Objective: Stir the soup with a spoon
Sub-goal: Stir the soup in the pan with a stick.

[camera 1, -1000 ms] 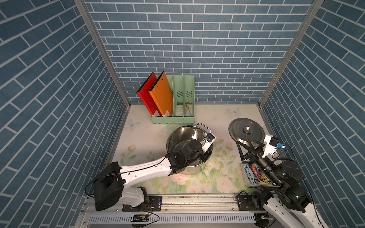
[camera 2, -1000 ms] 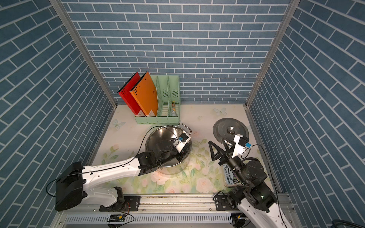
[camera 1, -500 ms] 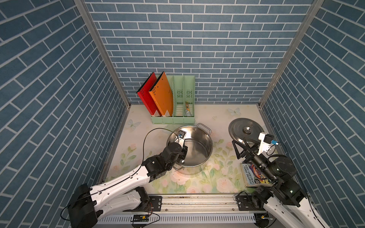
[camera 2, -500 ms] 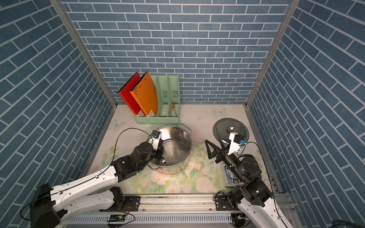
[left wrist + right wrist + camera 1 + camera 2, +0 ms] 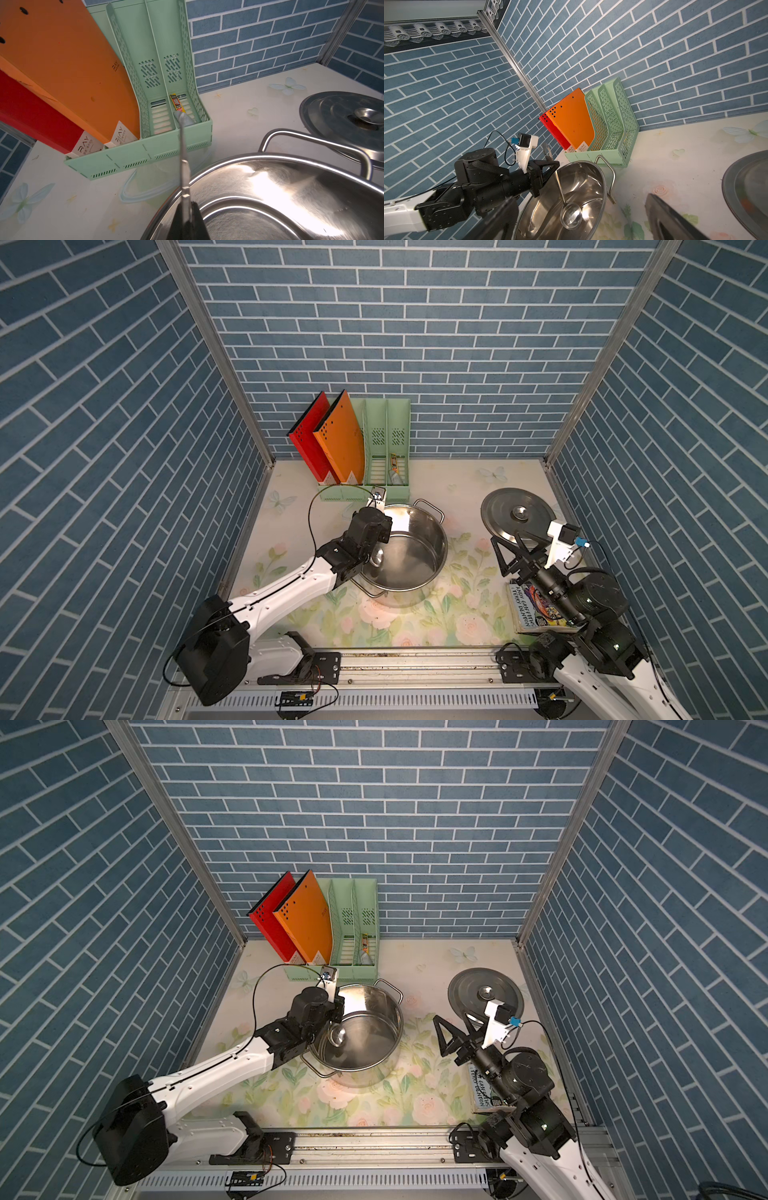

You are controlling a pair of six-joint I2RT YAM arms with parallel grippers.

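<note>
spoon (image 5: 557,181) in left gripper (image 5: 551,163), inside pot (image 5: 584,178)

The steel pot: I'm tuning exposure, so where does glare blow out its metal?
Left wrist view: broad white glare blows out the inner wall of the pot. In both top views: a smaller hot spot on its far wall. Right wrist view: no blowout, only soft reflections.

1. The scene was lit brightly and evenly; soft shadows were cast on the worktop (image 5: 457,497).
2. Strong glare was thrown off the pot's (image 5: 280,197) inner wall.
3. Wrist-view foregrounds were blurred.
</note>
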